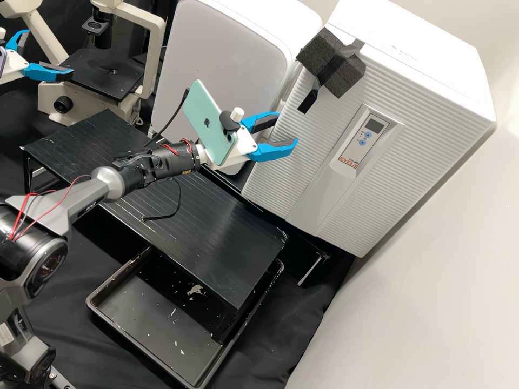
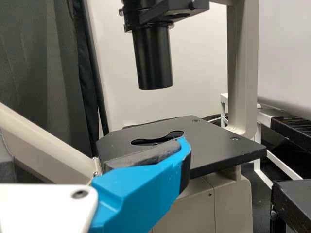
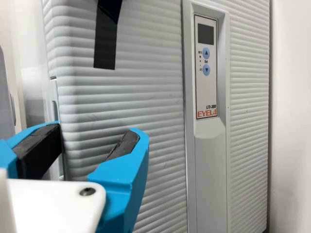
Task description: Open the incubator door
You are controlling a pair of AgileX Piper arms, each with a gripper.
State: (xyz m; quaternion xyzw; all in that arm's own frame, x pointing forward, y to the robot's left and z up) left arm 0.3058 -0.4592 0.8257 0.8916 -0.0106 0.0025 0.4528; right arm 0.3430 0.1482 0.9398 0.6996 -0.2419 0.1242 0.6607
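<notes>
The right gripper (image 1: 287, 128), the nearer, has its fingers (image 3: 127, 179) apart; just ahead, the closed incubator door (image 3: 146, 97) stands with its upright edge (image 3: 67, 109) roughly between them. Well off, by the microscope (image 1: 84, 98), the left gripper (image 1: 50, 52) is also parted.

The right tool (image 1: 288, 128) and left tool (image 1: 50, 53) both have their jaws parted.

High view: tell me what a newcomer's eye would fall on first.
Probably the mint phone, mounted on the right arm mid-picture, just behind its open blue claw. Next, likely, the big white incubator beyond the claw, with black foam taped near its top.
</notes>
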